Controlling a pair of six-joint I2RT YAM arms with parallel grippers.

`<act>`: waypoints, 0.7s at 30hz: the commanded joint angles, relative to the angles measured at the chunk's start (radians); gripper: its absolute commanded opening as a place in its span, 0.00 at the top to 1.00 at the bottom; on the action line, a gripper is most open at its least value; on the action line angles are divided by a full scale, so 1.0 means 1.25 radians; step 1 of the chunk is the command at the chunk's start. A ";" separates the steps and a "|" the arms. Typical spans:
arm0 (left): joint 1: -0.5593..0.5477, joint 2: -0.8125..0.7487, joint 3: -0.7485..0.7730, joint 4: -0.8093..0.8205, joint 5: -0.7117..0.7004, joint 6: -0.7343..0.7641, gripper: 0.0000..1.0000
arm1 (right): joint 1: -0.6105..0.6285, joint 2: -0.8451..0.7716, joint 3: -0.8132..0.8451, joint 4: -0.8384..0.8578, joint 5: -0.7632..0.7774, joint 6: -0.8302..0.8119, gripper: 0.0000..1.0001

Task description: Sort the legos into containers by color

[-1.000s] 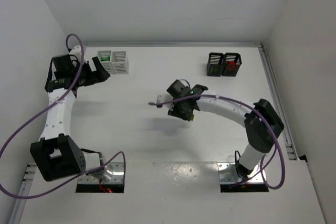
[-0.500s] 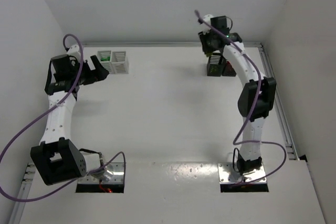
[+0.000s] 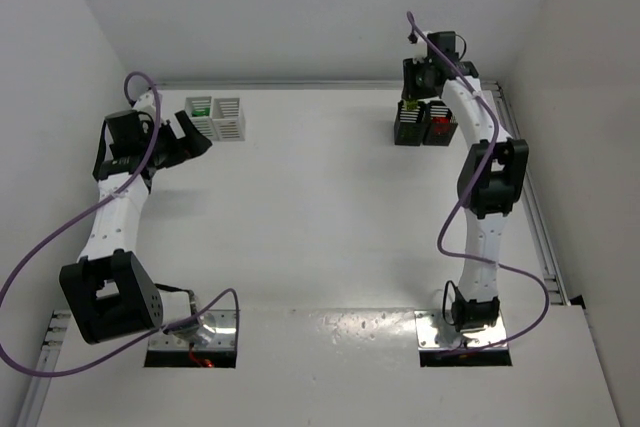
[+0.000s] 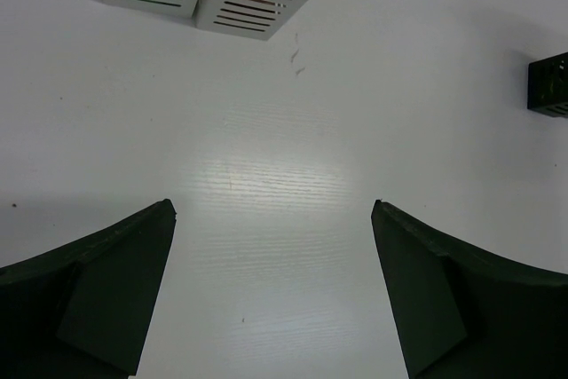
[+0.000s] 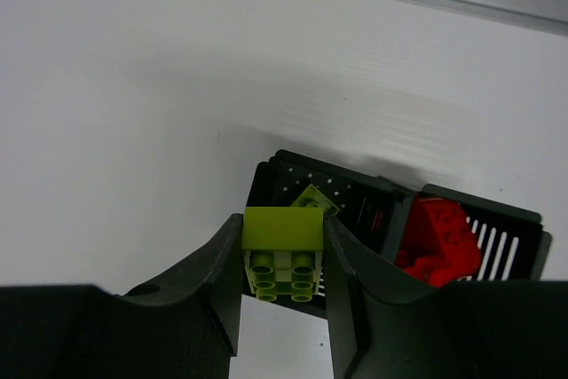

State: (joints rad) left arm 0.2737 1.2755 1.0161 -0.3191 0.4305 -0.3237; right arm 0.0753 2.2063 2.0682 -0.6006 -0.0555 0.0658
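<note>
While left gripper stands spread, right gripper pinches lime lego above rim of black bin.

Glossy lime plastic brick

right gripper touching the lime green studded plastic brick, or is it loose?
Touching. The right wrist view shows the lime green studded brick pinched between both fingers of the right gripper, with no gap on either side.
</note>
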 commanded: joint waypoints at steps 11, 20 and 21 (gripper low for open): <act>-0.004 -0.023 -0.007 0.048 0.007 0.033 0.01 | -0.005 0.050 0.029 0.035 -0.003 0.049 0.86; -0.004 -0.047 -0.021 0.048 -0.001 0.040 0.01 | -0.005 -0.037 -0.013 0.024 -0.015 0.026 0.36; -0.004 -0.047 -0.021 0.048 -0.001 0.041 0.01 | -0.005 -0.066 -0.003 0.011 -0.025 0.026 0.36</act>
State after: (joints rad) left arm 0.2737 1.2659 0.9955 -0.2970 0.4282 -0.2920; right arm 0.0734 2.2868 2.0472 -0.5926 -0.0639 0.1043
